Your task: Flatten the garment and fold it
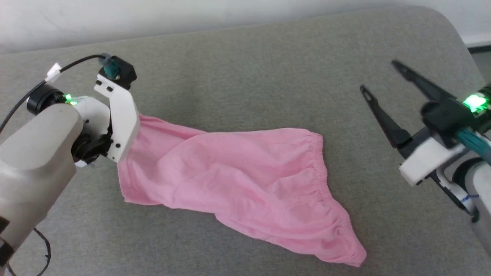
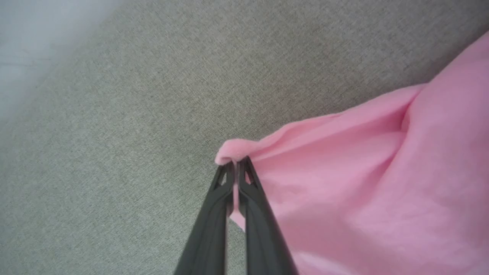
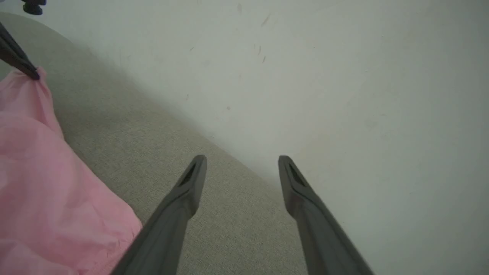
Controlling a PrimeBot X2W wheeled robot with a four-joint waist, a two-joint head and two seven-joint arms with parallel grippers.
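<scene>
as we look down from the head, one garment lies across the middle of the grey table. it stretches from our left wrist bracket down to a point near the view's bottom right. its gathered waistband forms the right-hand edge and faces our right claw. that claw hovers well apart from the cloth, its two fingers spread wide with nothing between them. bare table lies open beyond the garment, up to the far edge and its rounded right corner, and also between waistband and right claw. the cloth's lower left edge rests on the table, while its upper left corner runs up behind the bracket, which hides the left fingers.

from the left wrist, our left claw is pinched tight on a small fold at the garment's corner, with a strip of pink showing between the two fingers. the cloth fans away to the right. to the left and above, the table is bare out to a blurred pale edge.

from the right wrist, the spread fingers frame bare table and the pale wall behind its edge. the garment lies at the lower left, and the left claw's tips grip its corner at the upper left. we count one garment, two claws and one table.
</scene>
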